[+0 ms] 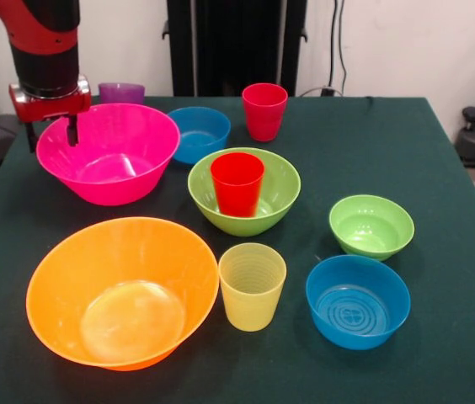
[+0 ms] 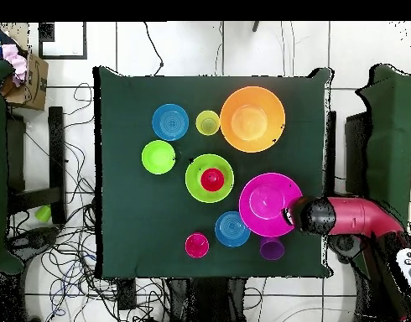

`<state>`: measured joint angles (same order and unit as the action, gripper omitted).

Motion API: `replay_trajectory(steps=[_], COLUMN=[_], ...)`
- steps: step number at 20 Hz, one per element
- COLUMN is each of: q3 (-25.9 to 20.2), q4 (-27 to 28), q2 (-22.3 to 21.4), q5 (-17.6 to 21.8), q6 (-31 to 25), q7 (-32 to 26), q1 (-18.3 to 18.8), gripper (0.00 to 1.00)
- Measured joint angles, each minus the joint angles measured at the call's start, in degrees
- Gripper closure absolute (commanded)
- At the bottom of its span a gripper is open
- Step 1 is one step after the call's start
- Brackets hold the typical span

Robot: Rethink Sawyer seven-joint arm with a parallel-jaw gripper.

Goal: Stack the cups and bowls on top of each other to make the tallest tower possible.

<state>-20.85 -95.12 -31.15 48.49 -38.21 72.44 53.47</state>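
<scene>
The red and black arm (image 1: 45, 50) descends at the far left of the front view and ends in a gripper (image 1: 52, 130) at the far-left rim of the hot pink bowl (image 1: 108, 165). One dark finger (image 1: 72, 130) hangs just inside that rim and another shows outside it, so the fingers sit spread either side of the wall; whether they press the plastic cannot be told. From overhead the arm (image 2: 351, 220) reaches across the counter's edge to the same bowl (image 2: 270, 204).

All pieces are translucent plastic standing upright on the dark green cloth counter (image 1: 440, 168).

- Large orange bowl (image 1: 123, 290), near left, wide and flared, its base glossy.
- Ribbed yellow cup (image 1: 252, 286), just right of it, with horizontal ridges.
- Blue bowl (image 1: 358, 300), near right, concentric rings moulded in its floor.
- Small lime green bowl (image 1: 371, 225), behind that blue bowl, apart from it.
- Medium lime green bowl (image 1: 244, 192), centre, with the bright red cup (image 1: 237, 183) standing inside it, a tapered tumbler.
- Second blue bowl (image 1: 198, 133), far, just right of the hot pink bowl.
- Pinkish-red cup (image 1: 264, 111), far centre, standing alone.
- Purple cup (image 1: 121, 93), far left behind the hot pink bowl, partly hidden by it.
</scene>
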Motion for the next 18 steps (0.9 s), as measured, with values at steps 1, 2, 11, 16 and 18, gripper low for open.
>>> replay_trajectory(steps=[1,2,11,16,18], q3=[0.16,0.48,0.71,0.74,0.78], q4=[-0.13,-0.50,-0.85,-0.92,-1.01], q2=[-0.08,-0.46,-0.78,-1.16,-1.29], q5=[0.00,0.00,-0.42,-1.93,-2.28], q6=[0.34,1.25,3.12,3.17,3.17], q7=[0.00,0.00,0.01,0.01,0.01], q1=[-0.14,-0.51,-0.95,-1.05,-1.05], gripper=[0.00,0.00,1.00,1.00,1.00])
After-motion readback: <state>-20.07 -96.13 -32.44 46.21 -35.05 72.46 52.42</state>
